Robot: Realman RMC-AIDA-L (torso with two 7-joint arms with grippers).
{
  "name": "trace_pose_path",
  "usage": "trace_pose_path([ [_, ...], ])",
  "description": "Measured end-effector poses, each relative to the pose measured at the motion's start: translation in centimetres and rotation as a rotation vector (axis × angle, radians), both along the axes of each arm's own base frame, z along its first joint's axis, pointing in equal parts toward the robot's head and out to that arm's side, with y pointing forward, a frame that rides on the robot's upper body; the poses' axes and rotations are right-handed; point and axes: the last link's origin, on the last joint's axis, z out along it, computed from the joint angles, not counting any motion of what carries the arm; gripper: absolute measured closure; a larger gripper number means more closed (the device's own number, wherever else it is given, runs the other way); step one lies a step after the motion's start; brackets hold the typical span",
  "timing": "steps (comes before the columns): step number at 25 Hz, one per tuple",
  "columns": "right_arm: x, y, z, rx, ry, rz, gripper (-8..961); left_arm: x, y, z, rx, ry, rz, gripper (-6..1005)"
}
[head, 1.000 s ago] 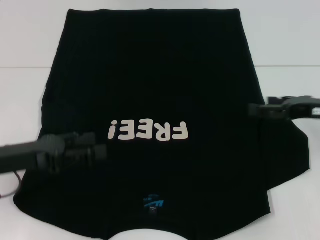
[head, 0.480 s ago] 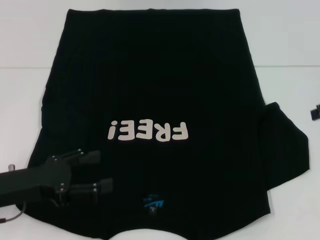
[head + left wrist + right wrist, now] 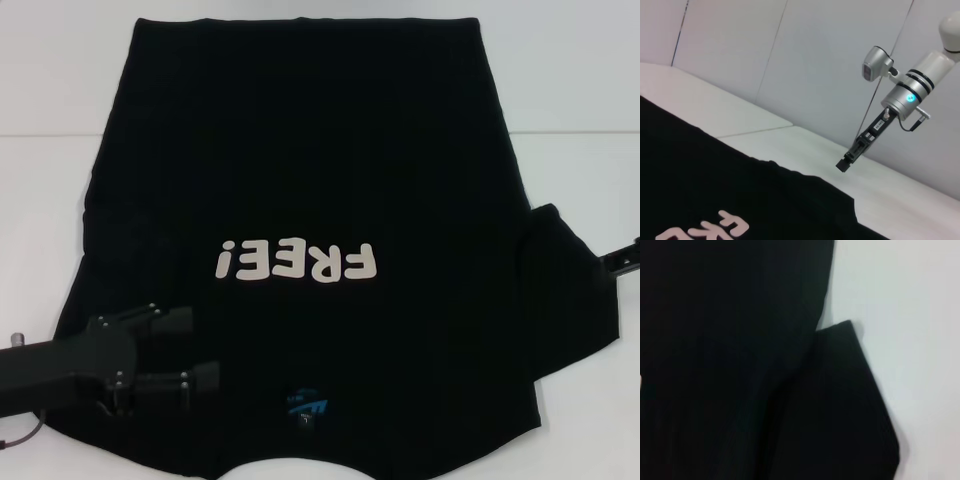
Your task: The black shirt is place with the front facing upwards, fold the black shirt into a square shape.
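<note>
The left tool (image 3: pixel 205 350) is sitting over the near left part of the black shirt (image 3: pixel 310 180) with its two fingers spread apart, gripping nothing; the right tool (image 3: pixel 845 163) is hanging off past the shirt's right sleeve (image 3: pixel 565 290), can't tell its state; the shirt is lying flat, print up, on the white bench (image 3: pixel 570 90); bare bench is showing on both sides.
</note>
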Motion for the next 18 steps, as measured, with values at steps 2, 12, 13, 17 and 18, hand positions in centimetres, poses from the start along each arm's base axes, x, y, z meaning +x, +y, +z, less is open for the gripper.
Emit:
trace_pose_path([
  [2, 0.0, 0.2, -0.9, -0.011, -0.012, 0.004, 79, 0.0, 0.0, 0.0, -0.001, 0.003, 0.001, 48],
  [12, -0.1, 0.7, -2.4, -0.012, -0.039, 0.02, 89, -0.1, 0.0, 0.0, -0.003, 0.006, 0.003, 47],
  [13, 0.0, 0.7, -2.4, -0.005, -0.041, 0.02, 90, -0.1, 0.0, 0.0, -0.003, 0.006, 0.003, 47],
  [17, 0.2, 0.9, -2.3, 0.013, -0.048, 0.02, 94, 0.0, 0.1, -0.1, -0.004, 0.008, 0.001, 47],
  [18, 0.2, 0.9, -2.4, 0.013, -0.049, 0.019, 95, 0.0, 0.1, -0.1, -0.004, 0.008, 0.001, 47],
])
